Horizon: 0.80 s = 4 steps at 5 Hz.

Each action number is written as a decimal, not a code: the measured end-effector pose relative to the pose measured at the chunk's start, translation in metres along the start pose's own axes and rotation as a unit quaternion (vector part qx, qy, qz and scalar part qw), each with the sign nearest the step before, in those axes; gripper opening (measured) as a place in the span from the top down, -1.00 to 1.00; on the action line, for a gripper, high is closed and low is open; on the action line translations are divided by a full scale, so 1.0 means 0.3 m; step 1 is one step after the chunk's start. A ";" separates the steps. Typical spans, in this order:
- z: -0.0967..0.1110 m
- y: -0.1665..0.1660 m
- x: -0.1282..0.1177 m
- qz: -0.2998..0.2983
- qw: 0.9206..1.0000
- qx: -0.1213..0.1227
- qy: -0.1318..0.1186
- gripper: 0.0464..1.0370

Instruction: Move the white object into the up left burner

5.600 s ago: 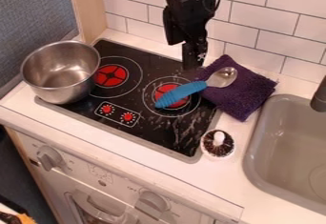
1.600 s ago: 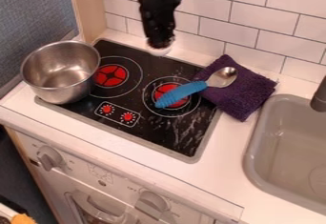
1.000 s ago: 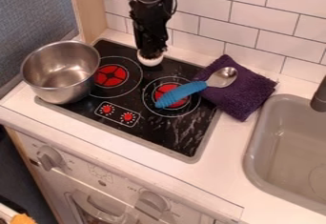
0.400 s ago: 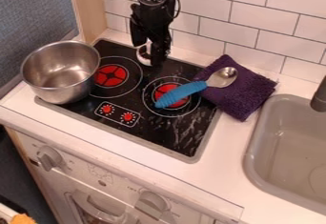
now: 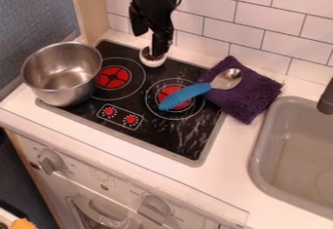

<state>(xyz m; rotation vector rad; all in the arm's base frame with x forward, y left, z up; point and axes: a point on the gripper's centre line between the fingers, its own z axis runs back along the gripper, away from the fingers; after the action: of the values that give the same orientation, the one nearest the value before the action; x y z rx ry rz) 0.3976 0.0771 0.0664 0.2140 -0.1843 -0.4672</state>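
Hanging over the back of the cooktop (image 5: 162, 138), one black gripper (image 5: 149, 45) has its two fingers spread apart, with nothing gripped between them. Just below its tips sits one white object (image 5: 153, 62), round, with a dark brown upper part; whether a finger touches it, I cannot tell. The object rests on the cooktop near its back edge, just beyond the upper right of the left burner (image 5: 112, 77), off that burner's red centre.

There are two burners in sight. The second, the right burner (image 5: 183, 103), has one spoon (image 5: 185, 95) lying across it, its blue handle over the red centre and its metal bowl on one folded purple towel (image 5: 252, 94). One metal pot (image 5: 62, 94) stands upright at the cooktop's left side, overlapping the left burner's ring from this angle. Two small red dials (image 5: 120, 116) are printed or set near the front.

Farther out come one grey sink (image 5: 255, 160) on the right, one dark faucet (image 5: 326, 99) at its edge, and two knobs (image 5: 50, 162) on the front panel below.
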 end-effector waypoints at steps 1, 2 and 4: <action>0.086 0.005 0.010 0.001 0.999 0.009 -0.033 -0.93; 0.148 -0.003 0.018 0.002 0.997 0.004 -0.071 -0.93; 0.149 0.004 0.014 0.002 0.997 0.005 -0.071 -0.93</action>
<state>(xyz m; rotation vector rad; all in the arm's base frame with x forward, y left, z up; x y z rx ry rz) 0.3917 0.0690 0.1103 0.1907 -0.3257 -0.4770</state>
